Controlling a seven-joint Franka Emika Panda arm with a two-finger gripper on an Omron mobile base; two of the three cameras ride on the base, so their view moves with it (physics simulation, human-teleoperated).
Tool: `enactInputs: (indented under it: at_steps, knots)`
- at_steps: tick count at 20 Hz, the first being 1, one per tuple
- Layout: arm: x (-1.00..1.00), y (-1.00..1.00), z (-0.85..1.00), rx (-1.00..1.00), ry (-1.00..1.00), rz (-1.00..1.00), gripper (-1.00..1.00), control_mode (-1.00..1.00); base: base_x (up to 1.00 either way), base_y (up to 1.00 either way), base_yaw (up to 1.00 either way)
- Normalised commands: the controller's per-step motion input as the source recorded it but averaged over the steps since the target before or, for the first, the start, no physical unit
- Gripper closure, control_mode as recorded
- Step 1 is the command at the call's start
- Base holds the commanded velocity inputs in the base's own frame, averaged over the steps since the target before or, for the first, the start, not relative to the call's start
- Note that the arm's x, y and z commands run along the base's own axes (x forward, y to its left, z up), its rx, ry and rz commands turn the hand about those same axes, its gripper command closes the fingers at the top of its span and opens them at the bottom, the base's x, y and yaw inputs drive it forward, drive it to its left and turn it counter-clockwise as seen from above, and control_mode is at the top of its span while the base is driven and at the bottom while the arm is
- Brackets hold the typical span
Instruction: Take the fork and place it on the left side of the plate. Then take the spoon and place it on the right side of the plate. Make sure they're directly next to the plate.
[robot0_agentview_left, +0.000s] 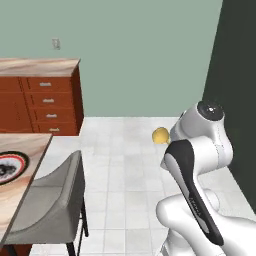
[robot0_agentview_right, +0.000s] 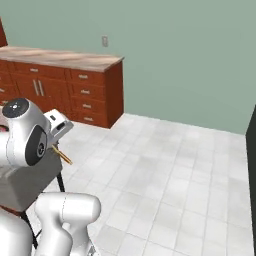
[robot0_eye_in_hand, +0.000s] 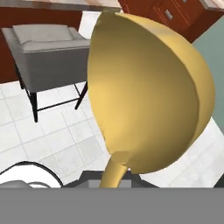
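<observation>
Filling most of the hand view, the small spoon with its round bright yellow bowl (robot0_eye_in_hand: 146, 94) is sitting right against the lens, its thin golden-brown handle running down toward 6 o'clock between the two fingers. The two-finger gripper (robot0_eye_in_hand: 114, 180) is closing tight on that handle and carrying the spoon in the air.

From the left base view, the yellow bowl (robot0_agentview_left: 160, 135) is poking out at 9 o'clock of the arm's upper joint, above the pale tiled floor (robot0_agentview_left: 125, 170). From the right base view, the handle end (robot0_agentview_right: 62, 154) is sticking out at about 4 o'clock below the white hand, slanting downward.

At 9 o'clock in the left base view, the round flat plate with black outer rim, red band and white centre (robot0_agentview_left: 11, 167) is lying on the light wooden table (robot0_agentview_left: 25, 150), partly cut off by the frame edge. The spoon is hanging well apart from it, off toward 3 o'clock.

A grey upholstered chair (robot0_agentview_left: 52, 205) is standing just beside the table edge. A red-brown drawer cabinet with a pale stone top (robot0_agentview_left: 47, 97) is standing against the green wall at 10 o'clock.
</observation>
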Motion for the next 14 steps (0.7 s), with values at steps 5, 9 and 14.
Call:
enactInputs:
  at_steps: [5, 9, 14]
  knots:
    - [0.0, 0.0, 0.0, 0.0, 0.0, 0.0, 1.0, 1.0, 1.0, -0.09, 0.46]
    - [0.0, 0.0, 0.0, 0.0, 0.0, 0.0, 1.0, 1.0, 1.0, -0.08, 0.46]
    - [0.0, 0.0, 0.0, 0.0, 0.0, 0.0, 1.0, 1.0, 1.0, -0.05, 0.47]
